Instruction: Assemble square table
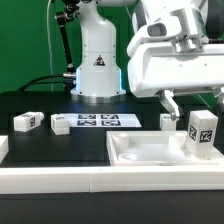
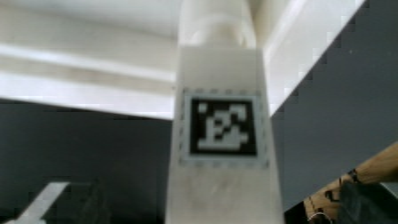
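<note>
The square white tabletop [image 1: 146, 152], a tray with a raised rim, lies at the exterior view's right front. A white leg block [image 1: 201, 134] with a black-white tag stands upright in its right part. My gripper [image 1: 193, 108] hangs just over the top of this leg with its fingers spread to either side, open. In the wrist view the leg [image 2: 226, 120] fills the middle between my gripper [image 2: 199, 206] fingers, with a gap on each side. White tabletop surface [image 2: 80, 70] shows behind it. Two more leg blocks [image 1: 27, 121] [image 1: 60, 124] lie on the black table at the left.
The marker board [image 1: 97, 121] lies flat before the robot base [image 1: 97, 70]. Another small white block [image 1: 167, 122] sits behind the tabletop's far rim. A long white rail [image 1: 90, 185] runs along the front edge, with a white rail end [image 1: 3, 148] at the far left.
</note>
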Tool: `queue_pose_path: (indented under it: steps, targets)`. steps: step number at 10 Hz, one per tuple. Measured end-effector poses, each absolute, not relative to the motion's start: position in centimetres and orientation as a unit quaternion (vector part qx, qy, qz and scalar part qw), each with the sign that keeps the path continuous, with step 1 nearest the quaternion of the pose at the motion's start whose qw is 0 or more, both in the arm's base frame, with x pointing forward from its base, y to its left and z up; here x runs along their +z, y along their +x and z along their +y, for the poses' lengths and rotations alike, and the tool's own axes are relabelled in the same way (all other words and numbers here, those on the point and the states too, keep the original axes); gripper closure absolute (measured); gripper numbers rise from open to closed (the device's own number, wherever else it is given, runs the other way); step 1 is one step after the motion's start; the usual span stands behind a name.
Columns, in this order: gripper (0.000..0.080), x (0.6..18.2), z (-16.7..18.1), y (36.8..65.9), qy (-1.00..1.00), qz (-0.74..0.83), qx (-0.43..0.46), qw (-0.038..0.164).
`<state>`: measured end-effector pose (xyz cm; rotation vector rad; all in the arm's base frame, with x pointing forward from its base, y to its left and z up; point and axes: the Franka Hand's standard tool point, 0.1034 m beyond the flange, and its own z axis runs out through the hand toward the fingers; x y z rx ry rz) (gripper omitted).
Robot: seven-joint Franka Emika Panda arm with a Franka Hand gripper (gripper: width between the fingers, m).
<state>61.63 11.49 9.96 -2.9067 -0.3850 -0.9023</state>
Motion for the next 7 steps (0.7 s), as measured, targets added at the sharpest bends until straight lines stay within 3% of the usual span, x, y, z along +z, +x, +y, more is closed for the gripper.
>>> queue_pose_path:
  steps: [3,7]
  targets:
    - [0.015,9.9,11.6,61.5,-0.951,-0.128,-0.279,0.04]
    - [0.015,8.5,12.2,60.8,-0.977,-0.125,-0.163,0.064]
